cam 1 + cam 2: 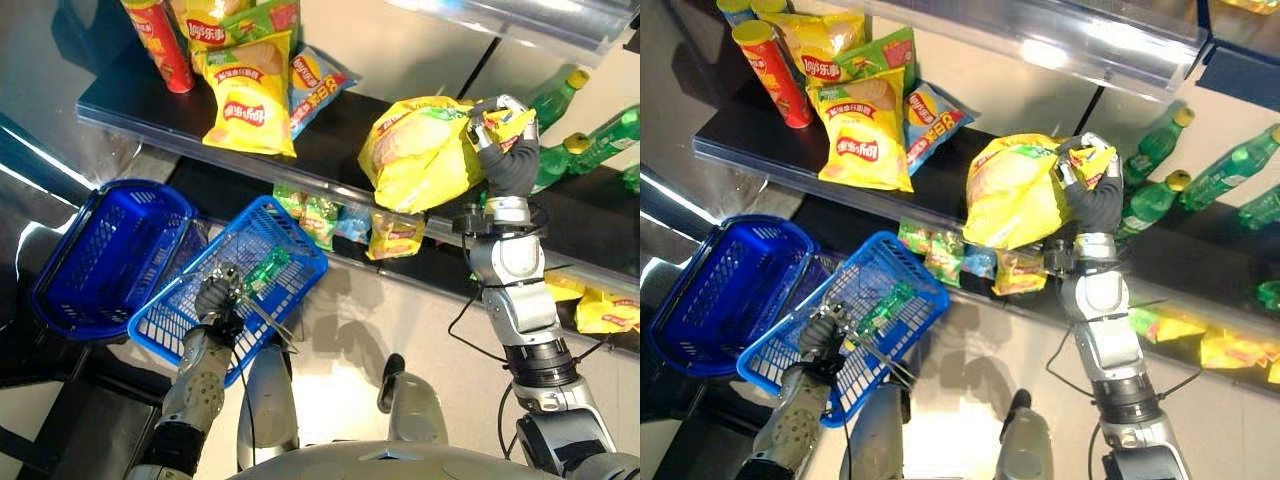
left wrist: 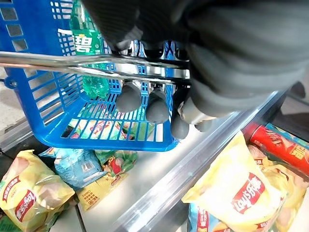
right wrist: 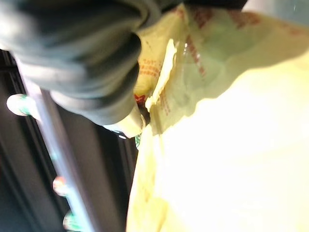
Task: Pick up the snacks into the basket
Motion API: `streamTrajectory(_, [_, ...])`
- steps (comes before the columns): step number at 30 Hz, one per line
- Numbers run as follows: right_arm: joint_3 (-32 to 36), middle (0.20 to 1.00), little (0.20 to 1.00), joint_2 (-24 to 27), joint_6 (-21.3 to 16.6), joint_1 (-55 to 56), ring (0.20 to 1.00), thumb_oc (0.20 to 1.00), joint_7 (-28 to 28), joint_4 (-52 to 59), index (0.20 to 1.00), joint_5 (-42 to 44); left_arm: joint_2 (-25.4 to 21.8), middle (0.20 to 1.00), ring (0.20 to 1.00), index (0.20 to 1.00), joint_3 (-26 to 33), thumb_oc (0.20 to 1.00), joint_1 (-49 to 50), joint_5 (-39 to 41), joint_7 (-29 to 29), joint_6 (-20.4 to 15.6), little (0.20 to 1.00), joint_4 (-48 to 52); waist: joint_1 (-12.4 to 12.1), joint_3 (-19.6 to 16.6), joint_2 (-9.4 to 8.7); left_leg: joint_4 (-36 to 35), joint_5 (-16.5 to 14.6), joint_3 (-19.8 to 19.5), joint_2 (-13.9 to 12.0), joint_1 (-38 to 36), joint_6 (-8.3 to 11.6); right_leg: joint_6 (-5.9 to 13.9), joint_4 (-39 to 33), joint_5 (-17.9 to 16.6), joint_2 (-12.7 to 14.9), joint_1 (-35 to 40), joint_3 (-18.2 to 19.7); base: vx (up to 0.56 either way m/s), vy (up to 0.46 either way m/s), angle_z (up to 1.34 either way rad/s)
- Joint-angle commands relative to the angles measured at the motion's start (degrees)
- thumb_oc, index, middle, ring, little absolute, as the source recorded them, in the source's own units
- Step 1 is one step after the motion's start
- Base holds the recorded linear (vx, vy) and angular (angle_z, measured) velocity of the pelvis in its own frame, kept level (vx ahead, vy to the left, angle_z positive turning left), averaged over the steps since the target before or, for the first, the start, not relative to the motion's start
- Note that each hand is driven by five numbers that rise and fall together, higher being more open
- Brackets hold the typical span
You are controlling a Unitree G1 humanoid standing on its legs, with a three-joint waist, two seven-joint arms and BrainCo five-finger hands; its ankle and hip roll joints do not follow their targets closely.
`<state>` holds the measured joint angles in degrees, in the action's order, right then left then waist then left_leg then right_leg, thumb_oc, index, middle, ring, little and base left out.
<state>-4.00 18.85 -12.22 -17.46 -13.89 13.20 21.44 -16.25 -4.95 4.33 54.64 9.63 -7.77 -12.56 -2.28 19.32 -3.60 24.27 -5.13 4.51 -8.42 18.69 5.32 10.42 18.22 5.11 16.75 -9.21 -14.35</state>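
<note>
your right hand (image 1: 505, 140) has its fingers curled on the top edge of a yellow chip bag (image 1: 415, 150), holding it clear of the dark shelf (image 1: 330, 140), to the right of the basket. your left hand (image 1: 218, 298) is wrapped around the metal handle (image 2: 72, 65) of the blue basket (image 1: 235, 285), where a green bottle (image 1: 268, 270) lies inside. a second blue basket (image 1: 105, 255) sits just beside it.

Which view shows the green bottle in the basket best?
The left wrist view: the green bottle lies inside the blue basket, seen close, beside the left robot hand curled round the wire handle. Both eye views show it small through the basket's open top. The right wrist view looks at the yellow chip bag.
</note>
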Motion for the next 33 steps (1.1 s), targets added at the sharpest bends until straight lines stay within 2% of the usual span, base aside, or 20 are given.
streamTrajectory(1, [-0.43,0.200,0.200,0.51,-4.60,-1.25,0.200,0.200,3.50,4.53,0.200,7.44,-1.66,0.200,0.200,0.200,2.27,0.200,-0.90,-4.49,-4.46,-2.74,0.200,6.94,0.33,-3.87,-0.12,-6.19,1.59,-2.09,-0.35,-5.31,-1.84,-0.64,-0.15,-3.81,-0.33,1.99,-0.54,0.04,-0.005,-0.02])
streamTrajectory(7, [-2.84,0.200,0.200,4.42,-2.17,0.48,0.200,0.200,12.03,6.45,0.200,21.99,-1.22,0.200,0.200,0.200,3.48,0.200,-0.09,-1.82,-6.37,-1.98,0.200,9.59,-0.11,-3.11,-0.75,-6.09,2.12,-2.20,-0.21,-5.40,-1.43,-1.03,-0.24,-3.34,-0.31,2.50,-0.99,-0.01,-0.010,-0.01])
streamTrajectory(8, [-3.77,0.200,0.200,6.51,-1.25,1.05,0.200,0.200,14.53,7.34,0.200,26.68,-1.42,0.200,0.200,0.200,3.86,0.200,0.26,-1.26,-6.79,-1.81,0.200,10.87,-0.36,-2.42,-0.88,-5.52,2.17,-2.45,-0.20,-4.86,-1.19,-1.14,0.21,-3.04,-0.20,2.22,-1.32,-0.04,-0.026,0.02])
streamTrajectory(13, [-5.99,0.200,0.200,10.95,0.97,1.49,0.200,0.200,19.45,8.17,0.200,34.72,-2.53,0.200,0.200,0.200,4.66,0.200,0.34,-0.62,-7.66,-2.01,0.200,13.04,-1.15,-0.51,-0.91,-4.39,2.46,-2.87,-0.29,-3.36,-0.63,-1.37,1.50,-2.72,0.02,1.42,-1.88,-0.04,-0.015,0.05])
streamTrajectory(14, [-7.28,0.200,0.200,12.55,2.31,1.69,0.200,0.200,21.65,8.67,0.200,38.56,-2.96,0.200,0.200,0.200,4.84,0.200,0.17,-0.26,-7.94,-2.18,0.200,13.52,-1.57,0.48,-0.96,-3.97,2.73,-2.99,-0.42,-2.88,-0.41,-1.41,2.17,-2.72,0.13,1.11,-2.21,-0.04,-0.018,0.06])
streamTrajectory(18, [-8.96,0.200,0.200,15.44,4.01,2.01,0.200,0.200,24.45,9.95,0.200,43.36,-3.33,0.200,0.200,0.200,5.19,0.200,-0.36,0.21,-7.95,-2.56,0.200,13.52,-2.24,1.96,-1.18,-3.89,3.19,-3.23,-0.36,-2.51,-0.21,-1.51,2.49,-2.87,0.41,0.97,-2.69,-0.03,-0.011,0.11])
streamTrajectory(19, [-9.61,0.200,0.200,18.08,5.15,2.75,0.200,0.200,26.27,10.49,0.200,45.77,-3.70,0.200,0.200,0.200,5.48,0.200,-0.27,0.59,-8.36,-2.62,0.200,13.92,-2.79,2.80,-1.45,-4.35,3.55,-3.36,-0.24,-2.55,-0.07,-1.56,2.47,-2.81,0.57,1.21,-3.26,-0.03,-0.011,0.08])
streamTrajectory(25, [-11.47,0.200,0.200,22.77,7.05,2.30,0.200,0.200,29.10,11.18,0.200,49.98,-4.43,0.200,0.200,0.200,5.45,0.200,-0.30,1.34,-8.97,-2.89,0.200,15.07,-3.82,4.35,-1.94,-4.57,4.10,-3.68,0.04,-2.34,0.16,-1.61,2.38,-3.19,0.82,1.40,-3.80,-0.01,-0.002,0.06])
streamTrajectory(33, [-18.89,0.200,0.200,25.91,10.63,-0.39,0.200,0.200,30.58,10.04,0.200,53.92,-5.65,0.200,0.200,0.200,3.52,0.200,-1.79,3.25,-9.20,-3.05,0.200,14.86,-5.41,5.78,-2.38,-4.46,4.47,-4.21,0.35,-2.07,0.34,-1.74,2.95,-3.13,1.15,1.63,-4.55,-0.01,-0.007,0.07])
